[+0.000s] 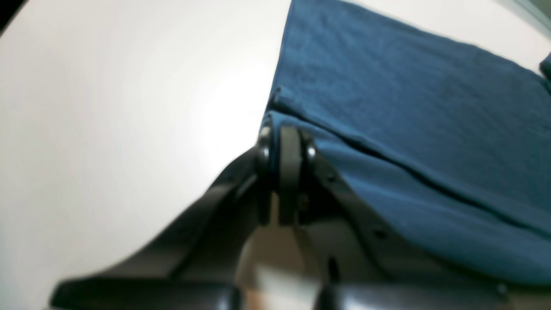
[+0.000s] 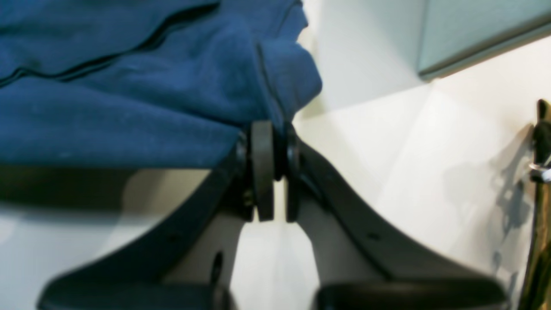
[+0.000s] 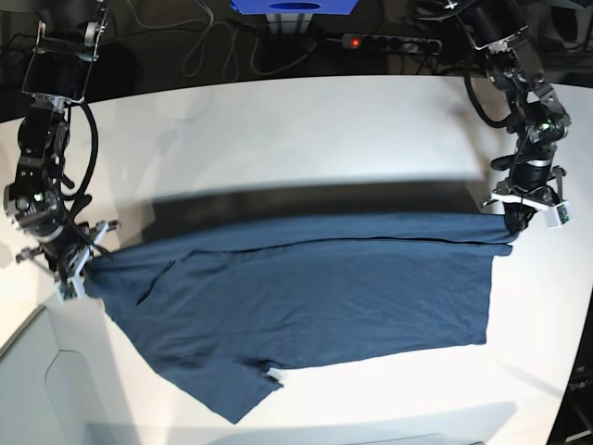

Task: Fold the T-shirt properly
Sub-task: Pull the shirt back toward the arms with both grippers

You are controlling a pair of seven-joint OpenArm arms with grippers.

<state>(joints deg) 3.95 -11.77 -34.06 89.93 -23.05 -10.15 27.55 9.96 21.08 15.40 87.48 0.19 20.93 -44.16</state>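
Note:
The dark blue T-shirt [image 3: 306, 297] hangs stretched between my two grippers above the white table [image 3: 306, 130], with its lower part draping onto the surface. My left gripper [image 3: 515, 219], at the right of the base view, is shut on a corner of the T-shirt [image 1: 387, 129]; its fingertips [image 1: 289, 146] pinch the fabric edge. My right gripper [image 3: 83, 269], at the left of the base view, is shut on the other end of the T-shirt [image 2: 129, 107], with cloth bunched above the fingertips [image 2: 262, 146]. A sleeve [image 3: 243, 394] points toward the table's front.
Cables and a power strip [image 3: 389, 42] lie beyond the table's far edge. A pale grey panel [image 3: 37, 380] stands at the front left corner. A grey-green panel [image 2: 482, 30] shows in the right wrist view. The T-shirt's shadow [image 3: 306, 199] falls on the table behind it.

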